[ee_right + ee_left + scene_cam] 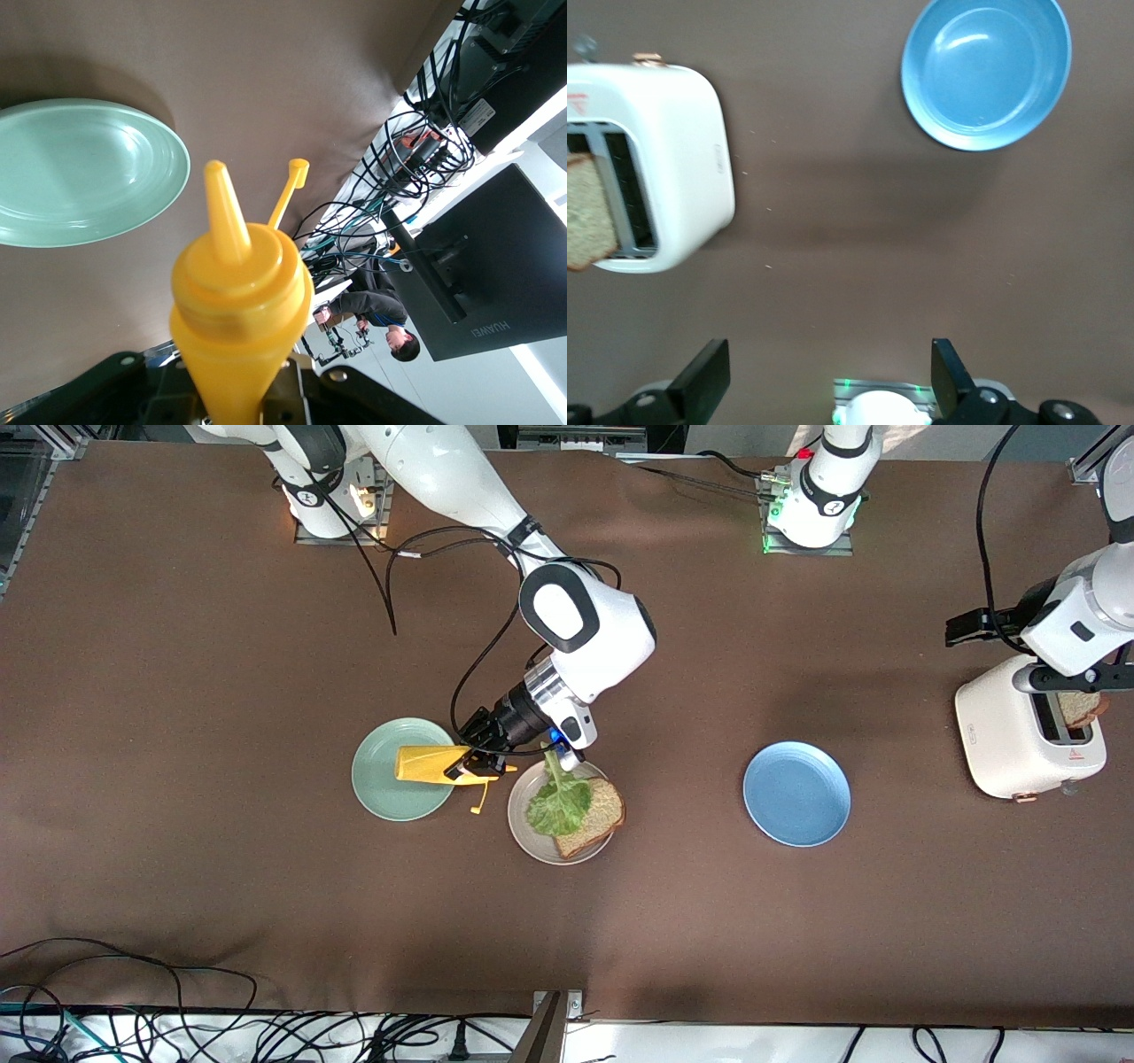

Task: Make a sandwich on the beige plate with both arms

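A brown table point(177, 646) is carrying three plates and a toaster, with two white robot arms reaching over it from the edge where their bases are standing.

The right gripper point(474, 763) is hanging well above the gap between the mint-green plate point(381, 797) and the beige plate point(524, 834), with its jaws clenched on a yellow squeeze bottle point(430, 764). The bottle is lying tilted on its side in the grip, its body over the mint-green plate. In the right wrist view the bottle point(239, 328) is filling the foreground, its nozzle and opened cap strap pointing away from the camera, and the mint-green plate point(80, 173) is lying beside it.

The beige plate is sitting near the middle of the table. One slice of brown bread point(595, 815) is lying on it, and a ruffled green lettuce leaf point(558, 802) is resting on the bread, its stem pointing toward the robots' edge.

The blue plate point(796, 794) is sitting toward the left arm's end of the table.

The left gripper point(831, 376) is hovering above the white toaster point(1010, 735) at that end, with its jaws released and holding nothing. A second bread slice point(1079, 707) is standing in the toaster slot, also showing in the left wrist view point(586, 212).
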Action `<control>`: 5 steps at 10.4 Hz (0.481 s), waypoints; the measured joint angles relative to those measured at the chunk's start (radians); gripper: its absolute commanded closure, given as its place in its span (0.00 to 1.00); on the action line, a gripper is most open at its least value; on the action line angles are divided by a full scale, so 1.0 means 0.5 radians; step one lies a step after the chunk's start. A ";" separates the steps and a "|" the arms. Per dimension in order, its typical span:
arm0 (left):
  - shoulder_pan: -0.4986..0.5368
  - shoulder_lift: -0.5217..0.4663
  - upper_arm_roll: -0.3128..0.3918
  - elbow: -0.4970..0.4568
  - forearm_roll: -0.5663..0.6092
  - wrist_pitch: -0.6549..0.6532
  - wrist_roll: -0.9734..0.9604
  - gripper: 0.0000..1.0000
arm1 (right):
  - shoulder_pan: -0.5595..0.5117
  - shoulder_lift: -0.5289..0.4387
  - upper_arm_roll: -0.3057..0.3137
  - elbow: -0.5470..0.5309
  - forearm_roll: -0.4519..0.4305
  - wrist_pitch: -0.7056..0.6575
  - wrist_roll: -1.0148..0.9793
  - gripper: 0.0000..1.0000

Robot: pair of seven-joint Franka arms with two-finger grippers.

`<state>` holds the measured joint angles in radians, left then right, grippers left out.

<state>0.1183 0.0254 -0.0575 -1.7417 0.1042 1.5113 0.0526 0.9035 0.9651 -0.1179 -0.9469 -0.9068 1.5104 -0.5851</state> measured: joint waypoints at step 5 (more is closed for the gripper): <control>0.476 0.107 0.033 0.001 0.117 0.270 0.599 0.00 | -0.350 -0.310 -0.024 -0.082 0.885 0.046 -0.126 1.00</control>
<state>0.3565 0.0787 -0.0408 -1.7414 0.1628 1.6462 0.3520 0.7287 0.8102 -0.1297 -0.9881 -0.4644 1.5333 -0.6482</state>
